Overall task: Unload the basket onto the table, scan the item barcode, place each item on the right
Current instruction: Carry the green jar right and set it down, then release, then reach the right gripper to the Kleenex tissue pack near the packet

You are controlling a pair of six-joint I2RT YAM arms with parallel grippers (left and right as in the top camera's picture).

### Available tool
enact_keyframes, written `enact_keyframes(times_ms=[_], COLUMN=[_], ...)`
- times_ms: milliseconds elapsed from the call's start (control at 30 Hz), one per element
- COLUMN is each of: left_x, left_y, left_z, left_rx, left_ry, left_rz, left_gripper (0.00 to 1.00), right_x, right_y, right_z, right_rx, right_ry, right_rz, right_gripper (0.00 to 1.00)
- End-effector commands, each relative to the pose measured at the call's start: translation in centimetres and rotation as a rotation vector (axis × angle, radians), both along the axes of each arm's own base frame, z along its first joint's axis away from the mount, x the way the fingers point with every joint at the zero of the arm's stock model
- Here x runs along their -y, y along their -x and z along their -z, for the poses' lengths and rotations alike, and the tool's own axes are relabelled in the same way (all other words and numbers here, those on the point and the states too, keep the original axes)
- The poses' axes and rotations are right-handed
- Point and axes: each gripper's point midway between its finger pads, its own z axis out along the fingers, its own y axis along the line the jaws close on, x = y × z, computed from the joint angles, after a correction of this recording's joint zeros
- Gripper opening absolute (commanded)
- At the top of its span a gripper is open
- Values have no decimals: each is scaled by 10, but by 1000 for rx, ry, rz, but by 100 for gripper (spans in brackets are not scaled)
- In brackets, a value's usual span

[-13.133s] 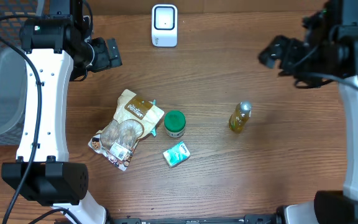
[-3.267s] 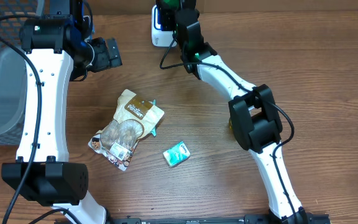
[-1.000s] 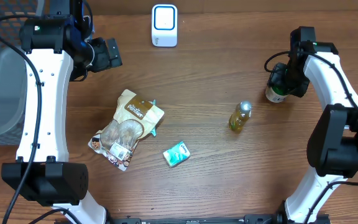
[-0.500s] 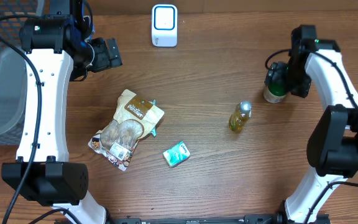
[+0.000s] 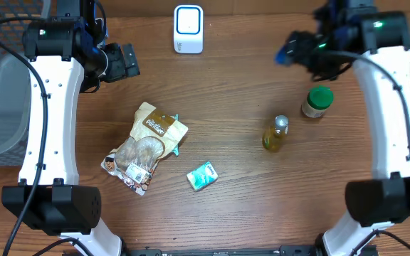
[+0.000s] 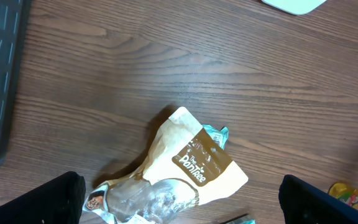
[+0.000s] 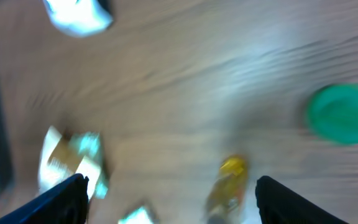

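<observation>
Hovering above the wooden table (image 5: 219,92), the right tool (image 5: 295,55) is wide open and empty; the left tool (image 5: 125,61) is open too. The round green-lidded jar (image 5: 319,101) stands upright near the small yellow silver-capped bottle (image 5: 275,134), well apart from the white box-shaped scanner (image 5: 188,28). Risk: a careless descent may topple the bottle.

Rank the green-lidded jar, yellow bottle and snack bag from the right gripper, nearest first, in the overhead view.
1. Green-lidded jar, close by the right gripper.
2. Yellow bottle, farther toward the robot's base.
3. Snack bag, far across, by the left arm.
</observation>
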Motion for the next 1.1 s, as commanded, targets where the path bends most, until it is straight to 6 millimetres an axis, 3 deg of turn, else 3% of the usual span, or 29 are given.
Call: enact_keyframes(times_ms=[0,167,267,333,467,567,633,767,933,1067], left_x=[1,1,1,1,1,1,1,1,1,1], left_y=[0,0,0,0,0,0,0,0,0,0], left_z=[-1,-1,-1,-1,-1,-1,-1,-1,-1,-1], left_rx=[2,2,2,2,2,2,2,2,2,2], left_ry=[5,5,6,6,6,6,6,5,5,6], left_rz=[-5,-5,-5,-5,-5,-5,-5,-5,-5,-5], left_gripper=[100,100,100,100,100,100,100,100,100,100], right_x=[-45,-112,-137,-147,-164,-177,-183,-189,-190,-195], right_y=[15,41,59,71,91,112,130,163,191,209], right_z=[-2,-6,-4,0,20,42,58,92,136,169], right_rx=[-9,-13,-46,-68,-137,-209,-271,-364,-416,-438], right_ry=[-29,-100,-106,-83,-44,-13,10,83,184,204], right_rz=[-116,-284,-318,-346,-321,-319,-317,-329,-259,-222], right_gripper=[99,100,71,57,42,21,12,9,10,20])
